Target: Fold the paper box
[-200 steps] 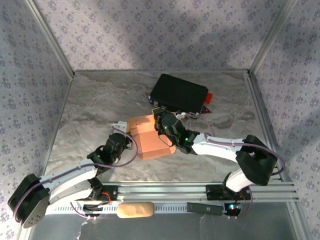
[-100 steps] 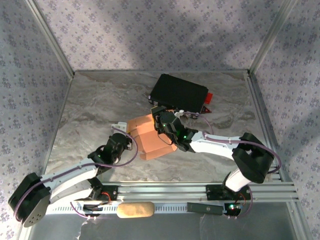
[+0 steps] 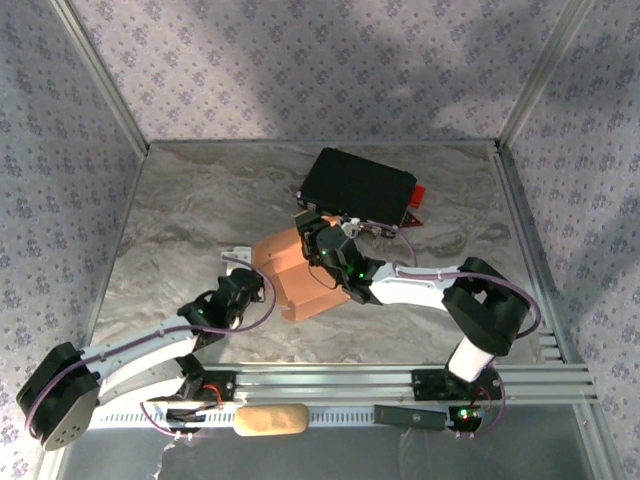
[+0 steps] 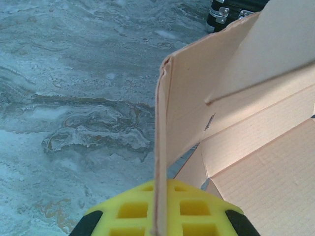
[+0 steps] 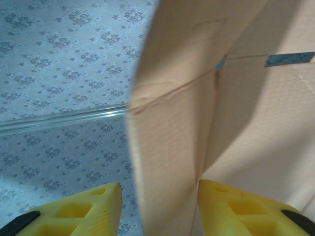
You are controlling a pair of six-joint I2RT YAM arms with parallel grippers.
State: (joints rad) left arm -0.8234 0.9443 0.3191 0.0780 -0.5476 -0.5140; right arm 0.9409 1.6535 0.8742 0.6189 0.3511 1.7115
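Left fingers (image 4: 133, 211) clamp one wall of the thin salmon-tan cardboard box (image 3: 280, 275); right fingers (image 5: 83, 209) stand apart around a flap; unheld, it could spring back.

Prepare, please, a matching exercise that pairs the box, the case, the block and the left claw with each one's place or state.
1. box
2. case
3. block
4. left claw

A. tan, lying on the near rail
B. shut on a cardboard wall
C. black, at the far side of the table
D. salmon-tan, partly folded

Pairs: 1-D, 2-C, 3-A, 4-B
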